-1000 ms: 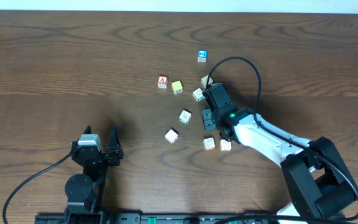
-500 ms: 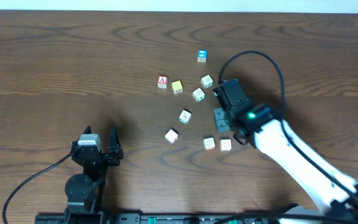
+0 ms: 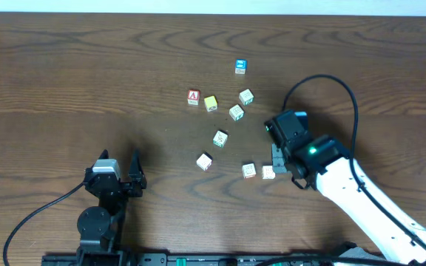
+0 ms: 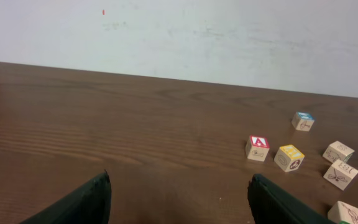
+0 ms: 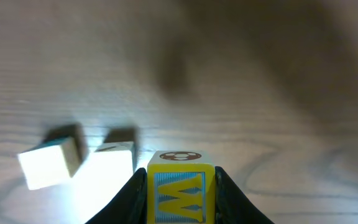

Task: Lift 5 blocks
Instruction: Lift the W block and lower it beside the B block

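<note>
Pinching a yellow block [image 5: 180, 196], the right gripper [image 5: 180, 183] had swung away from the other blocks [image 3: 236, 112], so one lift looked underway; the left gripper [image 4: 179, 179] stayed spread.

Overhead top-down, wrists low, sharing blocks [image 3: 220, 138]

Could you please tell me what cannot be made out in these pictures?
- Overhead: the yellow block in the right claw is hidden under the wrist.
- Right wrist: two blurred blocks, markings unreadable.
- Left wrist: left claw fingers cut off by the bottom edge.
</note>
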Tool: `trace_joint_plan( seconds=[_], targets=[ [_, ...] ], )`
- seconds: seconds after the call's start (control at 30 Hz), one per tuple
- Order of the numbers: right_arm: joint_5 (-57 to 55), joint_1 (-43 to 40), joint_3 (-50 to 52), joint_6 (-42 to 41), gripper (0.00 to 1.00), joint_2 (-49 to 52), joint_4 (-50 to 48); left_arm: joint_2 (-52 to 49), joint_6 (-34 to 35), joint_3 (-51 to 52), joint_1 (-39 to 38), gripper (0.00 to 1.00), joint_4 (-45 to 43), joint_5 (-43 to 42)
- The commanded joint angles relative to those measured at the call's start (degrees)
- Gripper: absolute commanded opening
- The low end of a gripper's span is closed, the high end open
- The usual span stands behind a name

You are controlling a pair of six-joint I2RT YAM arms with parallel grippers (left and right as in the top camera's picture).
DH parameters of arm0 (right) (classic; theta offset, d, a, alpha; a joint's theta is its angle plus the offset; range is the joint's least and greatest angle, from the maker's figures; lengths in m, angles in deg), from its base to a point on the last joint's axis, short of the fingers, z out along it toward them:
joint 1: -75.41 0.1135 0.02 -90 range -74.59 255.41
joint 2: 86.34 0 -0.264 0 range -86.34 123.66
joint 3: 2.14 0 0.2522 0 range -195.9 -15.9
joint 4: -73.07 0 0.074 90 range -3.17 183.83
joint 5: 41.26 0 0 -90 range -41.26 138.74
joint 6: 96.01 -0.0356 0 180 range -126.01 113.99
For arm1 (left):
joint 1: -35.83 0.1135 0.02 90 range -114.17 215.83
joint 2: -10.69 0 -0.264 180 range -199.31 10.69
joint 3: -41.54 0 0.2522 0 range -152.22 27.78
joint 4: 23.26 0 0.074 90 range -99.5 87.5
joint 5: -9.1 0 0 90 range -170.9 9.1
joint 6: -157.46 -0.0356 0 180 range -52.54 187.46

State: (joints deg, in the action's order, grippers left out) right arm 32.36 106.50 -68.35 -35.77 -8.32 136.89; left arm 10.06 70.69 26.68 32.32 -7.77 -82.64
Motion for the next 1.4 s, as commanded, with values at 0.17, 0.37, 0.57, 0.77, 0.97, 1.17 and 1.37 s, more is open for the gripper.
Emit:
trace_joint_plan(
  seconds=[0.17,0.37,0.57,0.77,0.97,1.17,1.37],
  targets=[
    [4.0,-1.0,10.2,-4.5,0.15,0.0,-6.9,0.3,0.5,0.9,0.2,0.71,2.3,1.4],
    [8.1,-1.0,11.9,-4.5,0.18,0.0,-9.9,0.3,0.5,0.9,0.2,0.71,2.3,1.4],
    [8.9,-1.0,12.2,-4.5,0.19,0.0,-11.4,0.3,0.5,0.9,0.2,0.71,2.3,1.4],
    [9.4,-1.0,12.2,-4.4,0.22,1.5,-14.0,0.3,0.5,0.9,0.2,0.71,2.3,1.4],
    [10.7,-1.0,12.2,-3.8,0.22,4.2,-16.6,0.3,0.5,0.9,0.2,0.71,2.3,1.4],
    [10.9,-1.0,12.2,-3.6,0.21,7.8,-19.6,0.3,0.5,0.9,0.2,0.71,2.3,1.4],
    [12.4,-1.0,12.2,-2.1,0.22,9.3,-22.3,0.3,0.5,0.9,0.2,0.71,2.3,1.4]
  ],
)
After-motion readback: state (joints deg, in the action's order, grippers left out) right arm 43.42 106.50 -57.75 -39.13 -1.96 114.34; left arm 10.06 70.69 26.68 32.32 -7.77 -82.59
